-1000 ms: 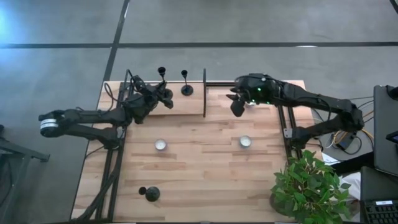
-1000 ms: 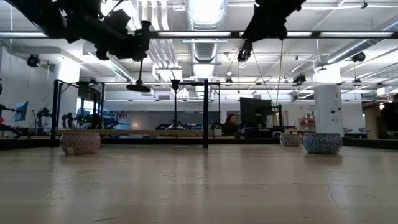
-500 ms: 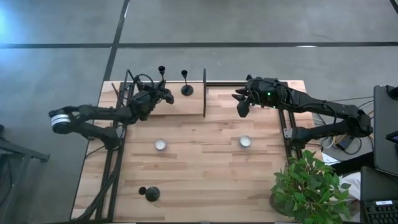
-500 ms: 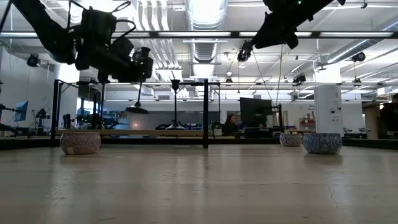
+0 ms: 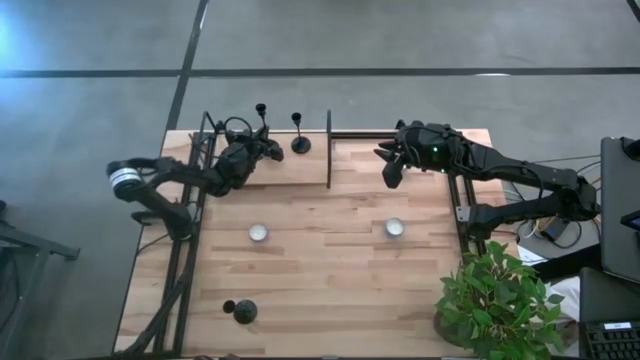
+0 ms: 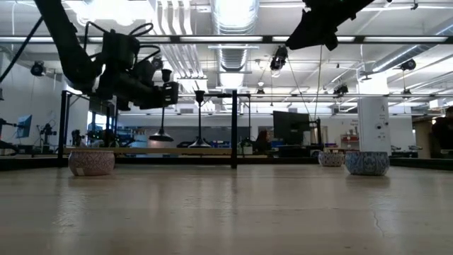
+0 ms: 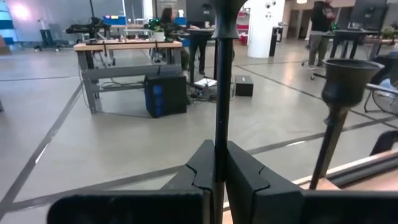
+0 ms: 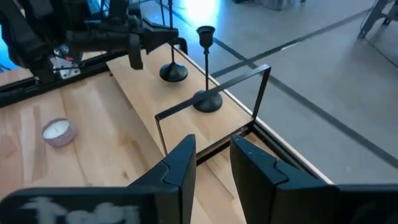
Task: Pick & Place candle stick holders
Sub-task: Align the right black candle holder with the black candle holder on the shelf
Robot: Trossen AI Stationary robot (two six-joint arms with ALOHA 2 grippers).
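My left gripper is shut on a black candle stick holder at the table's far left. The holder stands upright, its round base low over the wood; I cannot tell whether it touches. A second holder stands on its base just right of it, beside a thin black frame. A third holder stands on its base near the table's near left corner. My right gripper hangs open and holds nothing, right of the frame. My left gripper pinches the holder's thin stem between its two fingers, well below the top cup and above the base. The fingers come in level from the table's left and lie across the stem. The holder stays upright in the hold.
Two tealights sit mid-table, one left and one right. The upright black frame divides the far edge. A potted plant stands at the near right corner. Bare wood lies between the tealights.
My left gripper has come down with the holder and edged toward the second holder. The holder has stayed upright, and its base has sunk from well above the table to just over it.
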